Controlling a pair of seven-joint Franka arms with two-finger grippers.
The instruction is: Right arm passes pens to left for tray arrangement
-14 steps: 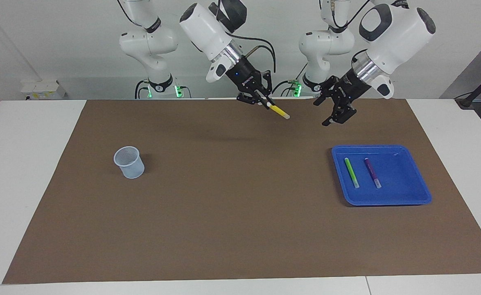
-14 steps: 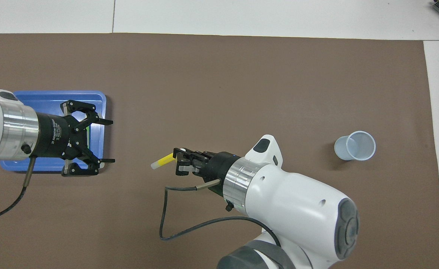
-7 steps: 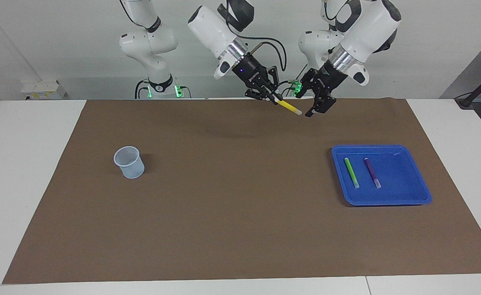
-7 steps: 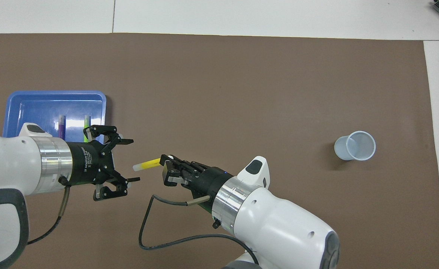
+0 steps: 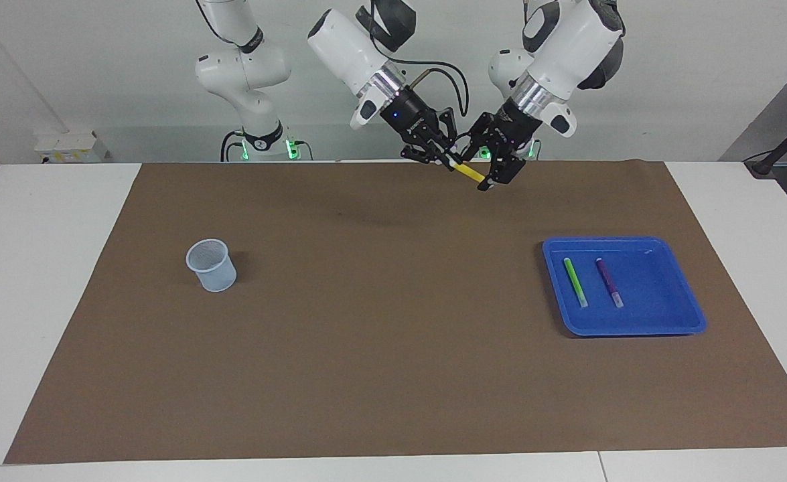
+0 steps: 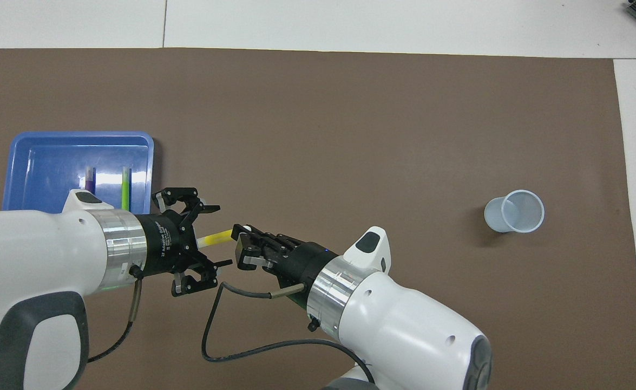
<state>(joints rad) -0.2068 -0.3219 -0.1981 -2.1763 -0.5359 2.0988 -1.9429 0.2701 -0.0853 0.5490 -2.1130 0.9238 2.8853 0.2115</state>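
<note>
Two pens already lie side by side in the blue tray (image 5: 634, 325), green pen (image 5: 575, 282) and purple pen (image 5: 609, 282), as the third changes hands in the air over the brown surface (image 5: 393, 348). The right hand (image 5: 441, 158) grips the yellow pen (image 5: 469, 174) by one end, its long axis pointing toward the left hand (image 5: 490, 173), whose open fingers bracket the free tip. The tip itself is visible between them, not yet gripped by the left hand. A translucent cup (image 5: 211, 265) stands toward the right arm's end.
</note>
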